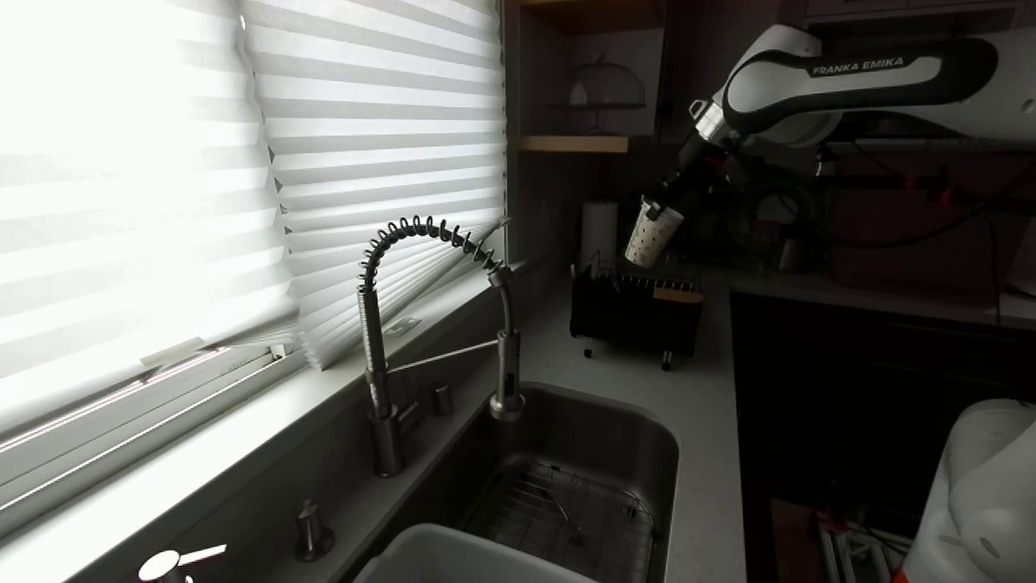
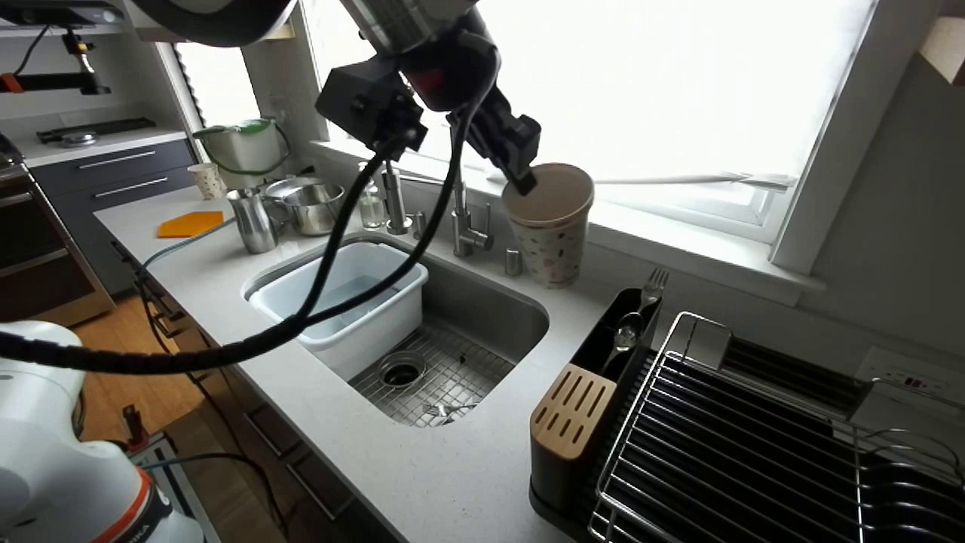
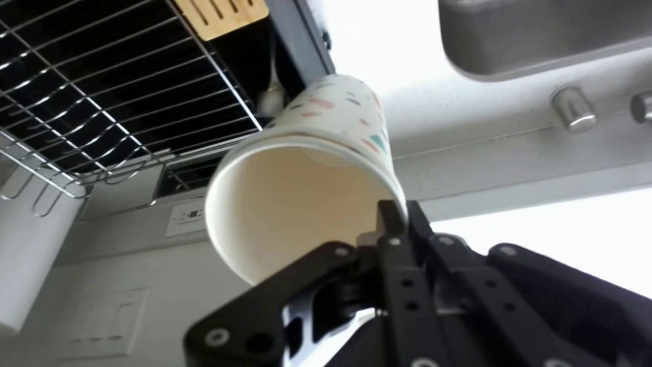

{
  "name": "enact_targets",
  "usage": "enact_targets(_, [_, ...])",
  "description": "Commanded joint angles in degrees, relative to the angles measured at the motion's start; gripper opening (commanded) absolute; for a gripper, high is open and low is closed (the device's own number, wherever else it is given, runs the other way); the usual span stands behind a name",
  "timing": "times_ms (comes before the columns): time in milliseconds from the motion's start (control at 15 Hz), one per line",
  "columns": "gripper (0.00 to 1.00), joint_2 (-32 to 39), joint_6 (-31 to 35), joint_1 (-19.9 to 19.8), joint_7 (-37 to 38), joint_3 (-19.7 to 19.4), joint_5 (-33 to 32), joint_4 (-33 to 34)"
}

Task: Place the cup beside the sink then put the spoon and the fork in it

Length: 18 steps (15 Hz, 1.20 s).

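Note:
My gripper (image 3: 407, 219) is shut on the rim of the white speckled paper cup (image 3: 336, 109), one finger inside and one outside. In both exterior views the cup (image 1: 654, 236) (image 2: 556, 253) hangs in the air, tilted, its mouth toward the gripper (image 2: 525, 179). The cup looks empty in the wrist view. The sink (image 2: 497, 317) is a grey metal basin with a wire grid; it also shows in an exterior view (image 1: 599, 413). A fork (image 2: 654, 286) and a spoon (image 2: 627, 335) stand in the black cutlery holder. A fork (image 2: 439, 411) also lies on the sink's grid.
A black dish rack (image 2: 724, 422) with wires stands beside the sink, its cutlery holder partly covered by a wooden slotted block (image 2: 573, 407). The arched spring faucet (image 1: 372, 324) rises behind the sink. A pale tub (image 2: 362, 332) sits in it. Another cup (image 2: 205, 181) stands far off.

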Motion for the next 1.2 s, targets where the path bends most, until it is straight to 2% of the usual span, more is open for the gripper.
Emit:
enact_targets(0, [0.01,-3.3,-4.9,2.9,-0.5,1.4,-3.2,-3.8])
enact_targets(133, [0.01,-3.3,-3.6,3.4,0.0,2.9,-5.8,-7.2])
enact_targets(200, [0.01,-2.9,-0.7,3.5,0.4,3.5,-7.2,-9.7])
enact_targets(600, [0.01,1.3,12.4,5.0,-1.3,2.9,-9.7,-19.3])
enact_targets(800, [0.01,5.1,19.6,3.8,-0.2,2.8,-12.3,-21.9])
enact_targets(1133, [0.01,10.9,25.4,1.9,1.4,2.2,-15.6,-23.9])
